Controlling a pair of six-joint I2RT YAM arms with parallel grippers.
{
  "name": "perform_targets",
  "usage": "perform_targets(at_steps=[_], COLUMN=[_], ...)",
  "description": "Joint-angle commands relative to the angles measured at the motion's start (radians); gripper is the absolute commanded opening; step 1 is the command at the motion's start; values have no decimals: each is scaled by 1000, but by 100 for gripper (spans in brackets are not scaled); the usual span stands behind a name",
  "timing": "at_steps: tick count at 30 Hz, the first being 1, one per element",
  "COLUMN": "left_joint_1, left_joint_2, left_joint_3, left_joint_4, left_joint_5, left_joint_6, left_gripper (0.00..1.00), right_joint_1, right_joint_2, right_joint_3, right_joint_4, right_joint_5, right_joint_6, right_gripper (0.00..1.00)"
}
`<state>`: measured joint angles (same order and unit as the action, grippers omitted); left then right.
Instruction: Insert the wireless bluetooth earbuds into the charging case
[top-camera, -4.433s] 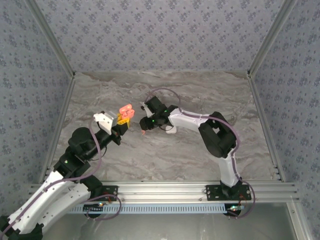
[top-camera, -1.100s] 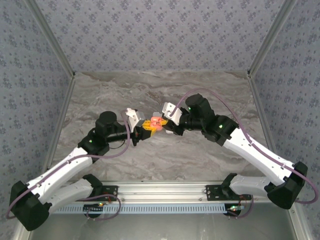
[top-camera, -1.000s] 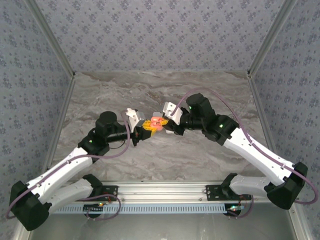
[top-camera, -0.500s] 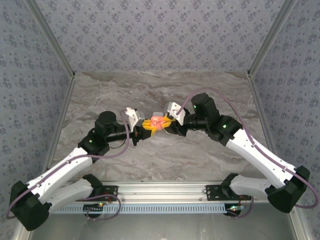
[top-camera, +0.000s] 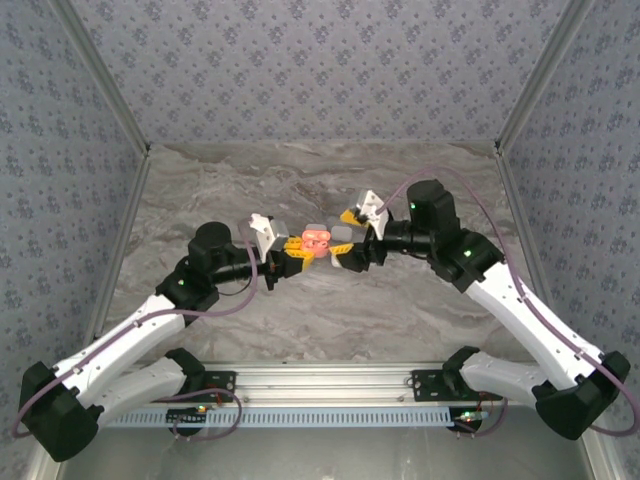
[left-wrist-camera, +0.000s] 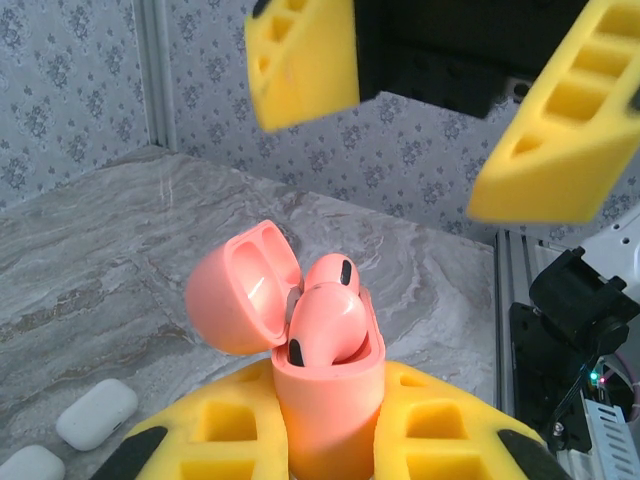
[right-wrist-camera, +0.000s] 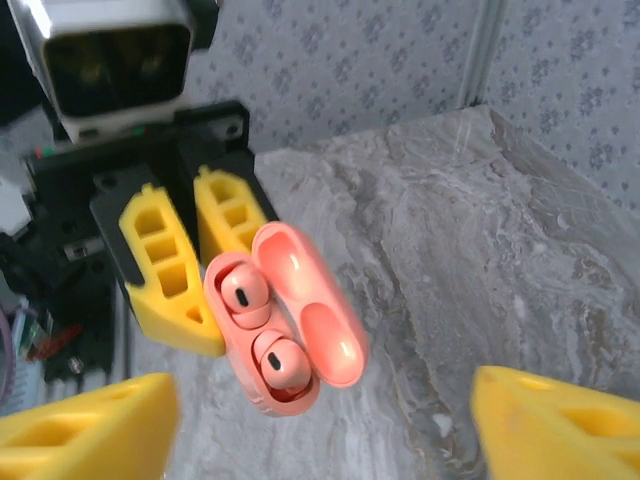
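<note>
Right end effector (top-camera: 346, 238) withdrew above marble tabletop (top-camera: 330, 320).

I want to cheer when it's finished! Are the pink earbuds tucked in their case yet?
Nearly. Done: both coral earbuds sit in their sockets in the coral charging case. In hand: the left gripper is shut on the case, holding it up; the right gripper is open, apart from it. Left: the lid stands open, so closing it may remain.

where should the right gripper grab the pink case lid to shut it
Probably the lid by its free long edge, coming from the side opposite the hinge: it stands open and clear, while the left gripper clamps the case body.
</note>
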<state>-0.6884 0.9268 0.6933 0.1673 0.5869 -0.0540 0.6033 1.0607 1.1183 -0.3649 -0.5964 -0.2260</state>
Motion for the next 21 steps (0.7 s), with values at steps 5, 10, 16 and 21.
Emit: perform_targets(at_steps=[5, 10, 16, 21], left_joint_1=[0, 0, 0, -1], left_joint_2=[-1, 2, 3, 5], left_joint_3=[16, 18, 21, 19], left_joint_4=[70, 70, 58, 50], left_joint_5=[8, 10, 4, -5], left_joint_6=[-12, -16, -18, -15], left_gripper=[0, 0, 0, 0], right_joint_1=[-39, -13, 34, 40], right_joint_2=[21, 106, 164, 135], right_joint_3=[-53, -29, 36, 48], right_joint_4=[92, 116, 73, 54], right_joint_5=[-183, -255, -320, -341], right_joint_6=[164, 212, 196, 186], right_gripper=[100, 100, 100, 100])
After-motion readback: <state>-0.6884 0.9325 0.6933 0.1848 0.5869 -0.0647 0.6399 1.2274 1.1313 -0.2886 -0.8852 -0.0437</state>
